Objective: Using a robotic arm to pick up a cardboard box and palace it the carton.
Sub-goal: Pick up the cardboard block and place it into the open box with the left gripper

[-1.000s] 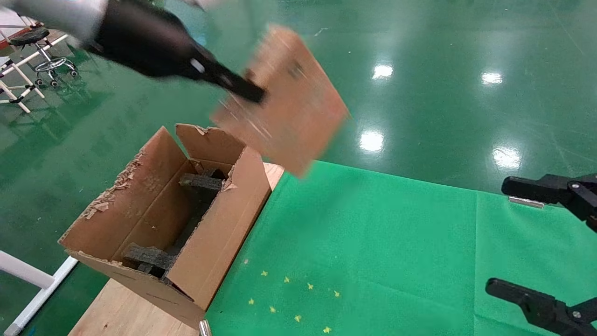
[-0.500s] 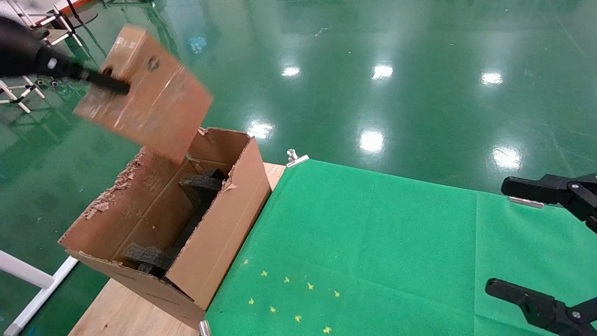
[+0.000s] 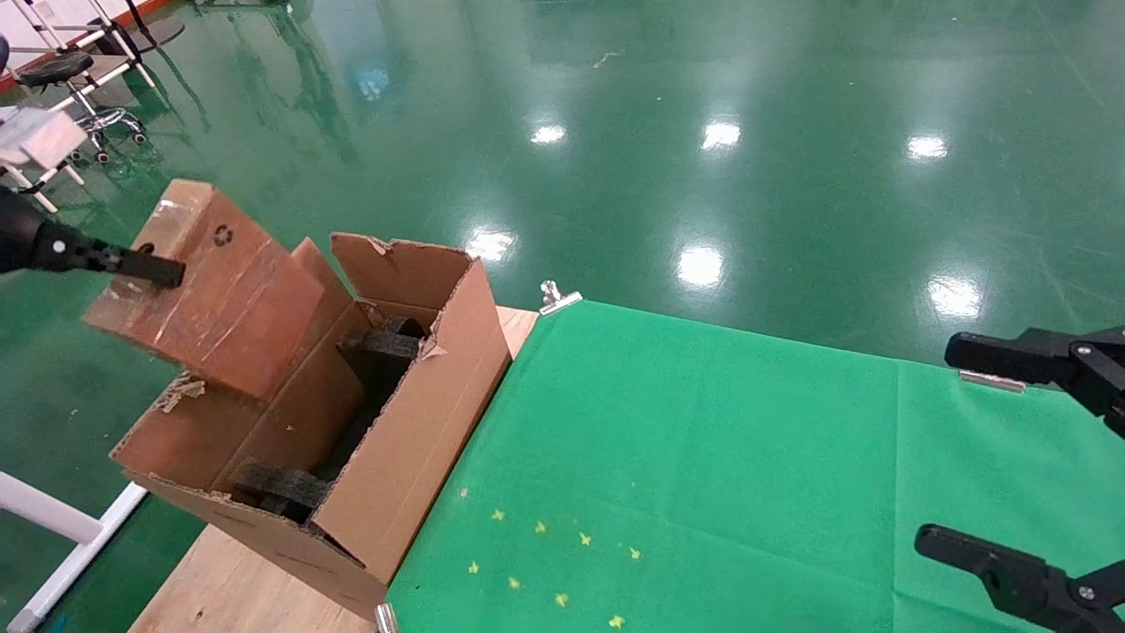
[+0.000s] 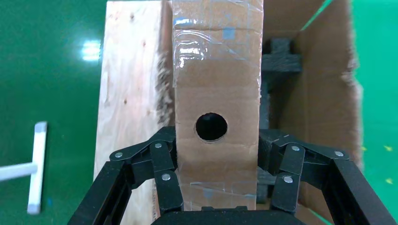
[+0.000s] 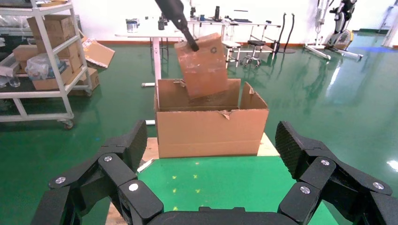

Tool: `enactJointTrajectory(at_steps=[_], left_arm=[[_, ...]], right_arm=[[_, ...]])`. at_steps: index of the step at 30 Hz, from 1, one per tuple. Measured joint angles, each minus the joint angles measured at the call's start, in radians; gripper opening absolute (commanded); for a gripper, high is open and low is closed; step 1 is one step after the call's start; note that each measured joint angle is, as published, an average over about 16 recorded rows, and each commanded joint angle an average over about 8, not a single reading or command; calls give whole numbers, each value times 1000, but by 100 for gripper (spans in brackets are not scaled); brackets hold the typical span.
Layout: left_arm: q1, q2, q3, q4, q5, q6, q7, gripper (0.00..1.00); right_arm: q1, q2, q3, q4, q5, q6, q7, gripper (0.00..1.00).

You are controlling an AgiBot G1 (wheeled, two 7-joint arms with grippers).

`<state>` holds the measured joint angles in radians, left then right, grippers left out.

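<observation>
Left gripper (image 4: 216, 187) clamps the cardboard box (image 4: 216, 93) above the carton (image 3: 413, 440).

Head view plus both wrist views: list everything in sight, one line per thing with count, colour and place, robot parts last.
cardboard box: one, brown, taped, round hole in one face, held tilted above the carton's far-left edge.
carton: one, brown, open, ragged flaps, on the table's left end.
foam inserts: at least two, black, inside the carton.
green cloth: one, covers most of the table, small yellow marks near the front.
wooden table: one, light wood, bare under the carton.
metal clips: silver, three visible on the cloth's edges.
shelving cart: one, white, holds boxes, far background.
left gripper: one, black, shut on the cardboard box.
right gripper: one, black, open, over the table's right side.
</observation>
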<state>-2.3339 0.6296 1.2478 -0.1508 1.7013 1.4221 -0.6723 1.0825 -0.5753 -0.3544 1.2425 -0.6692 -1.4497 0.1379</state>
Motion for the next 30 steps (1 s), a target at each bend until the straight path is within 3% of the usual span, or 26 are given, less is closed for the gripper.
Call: enactJointTrajectory(at_steps=[15, 30], left_arm=[[172, 36, -42, 122, -63, -226, 47, 0], [240, 70, -72, 141, -108, -235, 65, 0]], right_arm=[[0, 0, 0, 0, 0, 0, 0, 100], [0, 0, 0, 0, 0, 0, 0, 100]])
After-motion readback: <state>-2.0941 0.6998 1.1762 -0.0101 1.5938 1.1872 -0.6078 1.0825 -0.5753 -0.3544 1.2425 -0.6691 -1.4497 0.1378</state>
